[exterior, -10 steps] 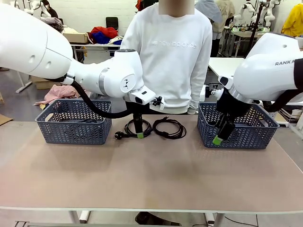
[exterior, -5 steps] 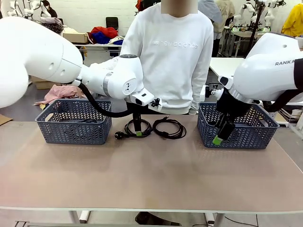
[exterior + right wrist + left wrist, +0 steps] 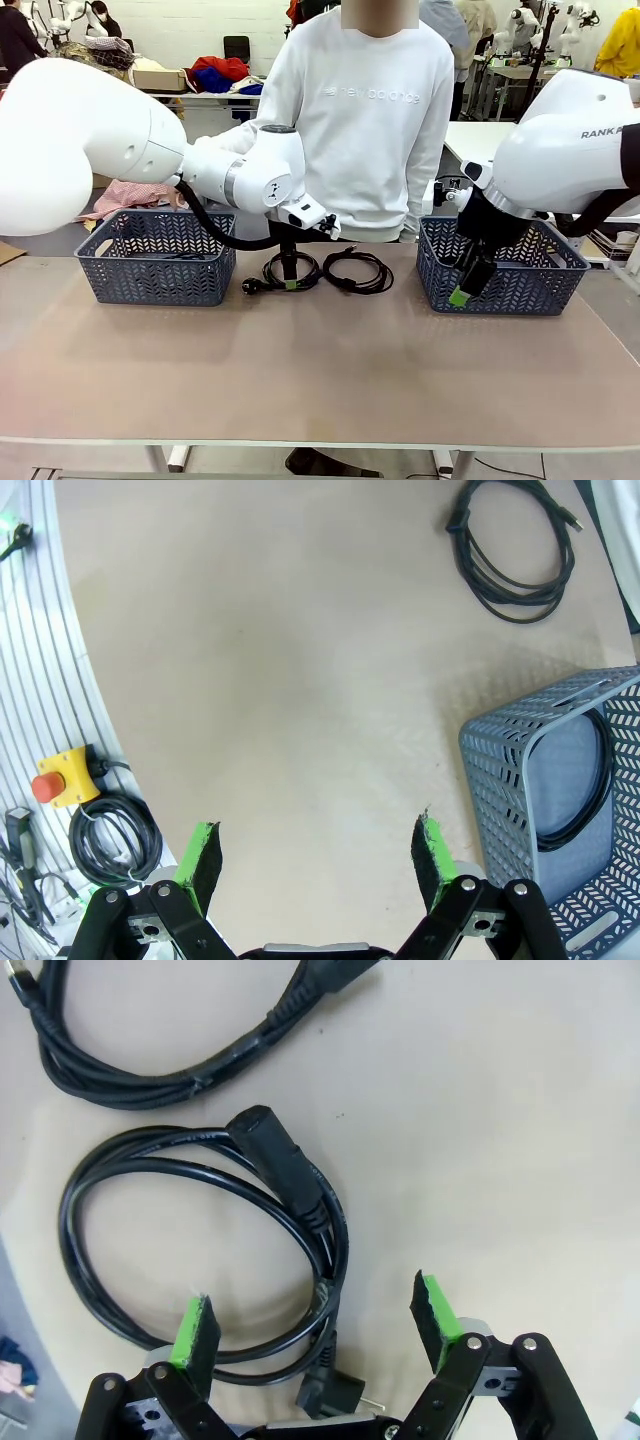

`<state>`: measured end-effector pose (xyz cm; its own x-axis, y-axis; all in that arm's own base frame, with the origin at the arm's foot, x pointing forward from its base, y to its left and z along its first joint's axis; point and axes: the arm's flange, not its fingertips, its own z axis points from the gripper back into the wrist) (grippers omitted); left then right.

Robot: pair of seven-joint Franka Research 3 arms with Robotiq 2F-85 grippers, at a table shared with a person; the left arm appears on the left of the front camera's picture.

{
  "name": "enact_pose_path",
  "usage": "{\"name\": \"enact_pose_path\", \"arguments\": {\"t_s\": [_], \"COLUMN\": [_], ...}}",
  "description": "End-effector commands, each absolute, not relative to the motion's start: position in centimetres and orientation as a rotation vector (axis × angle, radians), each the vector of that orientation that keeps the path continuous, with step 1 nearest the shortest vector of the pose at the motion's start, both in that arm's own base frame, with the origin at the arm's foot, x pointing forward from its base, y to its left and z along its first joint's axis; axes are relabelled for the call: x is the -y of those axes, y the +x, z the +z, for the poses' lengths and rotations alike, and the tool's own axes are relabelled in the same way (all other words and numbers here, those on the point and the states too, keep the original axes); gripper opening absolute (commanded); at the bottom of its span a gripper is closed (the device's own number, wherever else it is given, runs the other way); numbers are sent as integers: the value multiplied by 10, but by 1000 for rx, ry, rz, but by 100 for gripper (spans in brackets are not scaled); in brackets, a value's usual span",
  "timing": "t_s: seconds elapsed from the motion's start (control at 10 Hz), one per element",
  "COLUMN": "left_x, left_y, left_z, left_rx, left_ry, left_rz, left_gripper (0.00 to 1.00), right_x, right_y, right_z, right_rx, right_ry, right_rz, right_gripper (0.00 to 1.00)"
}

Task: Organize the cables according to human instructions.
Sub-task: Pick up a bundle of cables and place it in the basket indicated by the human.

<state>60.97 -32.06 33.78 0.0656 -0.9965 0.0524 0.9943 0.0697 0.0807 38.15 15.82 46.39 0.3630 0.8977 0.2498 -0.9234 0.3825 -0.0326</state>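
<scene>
Two coiled black cables lie on the table in front of the person, a left coil [image 3: 272,270] and a right coil [image 3: 357,271]. My left gripper [image 3: 290,274] points down over the left coil, open. In the left wrist view its green pads [image 3: 195,1328] straddle the near edge of that coil [image 3: 285,1165], whose plug lies between them; the other cable [image 3: 130,1090] lies beyond. My right gripper [image 3: 466,286] hangs open in front of the right basket, nothing between its fingers [image 3: 432,848]. The right wrist view shows one coil [image 3: 510,608] on the table and another cable [image 3: 603,770] inside a basket.
A grey-blue basket [image 3: 155,270] stands at the left with a dark cord showing inside. A matching basket [image 3: 500,285] stands at the right, also seen at the right wrist view's edge [image 3: 500,780]. The person stands at the far side, one arm reaching out to the left.
The left arm's upper links have swung to the right and come down, while its gripper stays over the left coil. The right arm and both coils have not moved.
</scene>
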Motion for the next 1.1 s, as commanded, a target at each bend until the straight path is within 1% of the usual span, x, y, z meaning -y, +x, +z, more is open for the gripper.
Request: {"name": "enact_pose_path", "arguments": {"t_s": [0.0,0.6,1.0], "left_x": [318,303,304], "left_y": [617,619,621], "left_z": [336,321,317], "left_rx": [59,5,16], "left_ry": [36,5,-8], "left_rz": [-1476,-1456,-1471], "left_gripper": [100,100,100], "right_x": [-160,-160,-160], "right_y": [382,382,382], "right_z": [465,465,465], "right_rx": [243,243,243], "right_ry": [113,113,113], "right_rz": [1173,1173,1173], "right_gripper": [100,100,100]}}
